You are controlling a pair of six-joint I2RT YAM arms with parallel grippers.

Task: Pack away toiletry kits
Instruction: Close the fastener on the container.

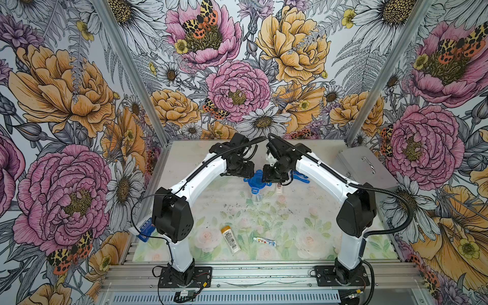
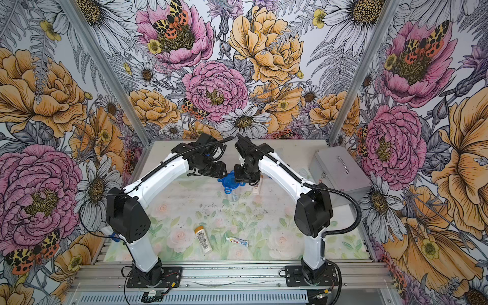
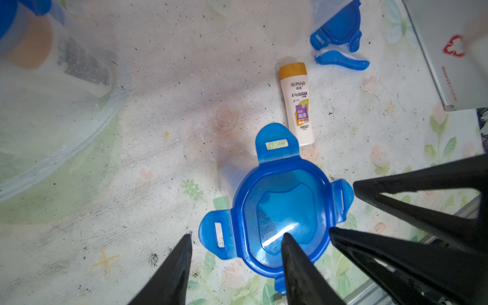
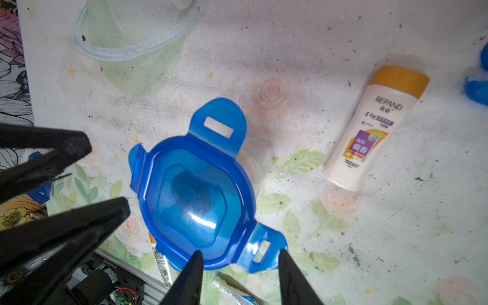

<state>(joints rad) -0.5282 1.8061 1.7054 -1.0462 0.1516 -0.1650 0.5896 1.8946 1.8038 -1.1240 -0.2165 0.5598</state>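
A blue four-tab lid (image 1: 254,182) (image 2: 229,182) sits on top of a clear cup (image 1: 256,196) at the far middle of the table, and both grippers hang over it. My left gripper (image 3: 237,237) is open: one finger is over the lid (image 3: 280,211), the other outside its side tab. My right gripper (image 4: 240,253) is open too, its fingers straddling another tab of the lid (image 4: 198,190). A white orange-capped bottle (image 3: 297,105) (image 4: 375,132) lies just beside the cup. A second bottle (image 1: 231,239) and a toothpaste tube (image 1: 264,241) lie near the front.
The silver case (image 1: 367,171) stands shut at the far right. Another blue lid (image 3: 338,29) and a blue toothbrush (image 3: 340,60) lie between it and the cup. A clear cup holding a bottle (image 3: 52,52) is close on the other side. A blue item (image 1: 145,229) sits by the left arm's elbow.
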